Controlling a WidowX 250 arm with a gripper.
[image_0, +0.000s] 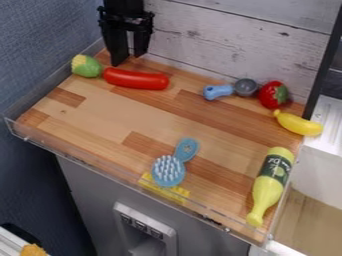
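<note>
The black gripper (129, 56) hangs at the upper left, over the back of the wooden counter, its two fingers apart with nothing between them. Just in front of it lies a red sausage (136, 79), and left of that a toy corn (86, 66) with green husk. Toward the back right are a blue-handled scoop (230, 89), a red strawberry (273, 95) and a yellow banana (298, 123). A yellow-green bottle (270, 184) lies along the right side. A blue hairbrush (172, 169), bristles up, lies near the front edge.
A clear low rim (100, 165) runs along the counter's front and left. White wooden boards (234, 40) stand behind it, and a dark post (324, 60) rises at the right. Yellow tape (175, 194) marks the front edge near the brush.
</note>
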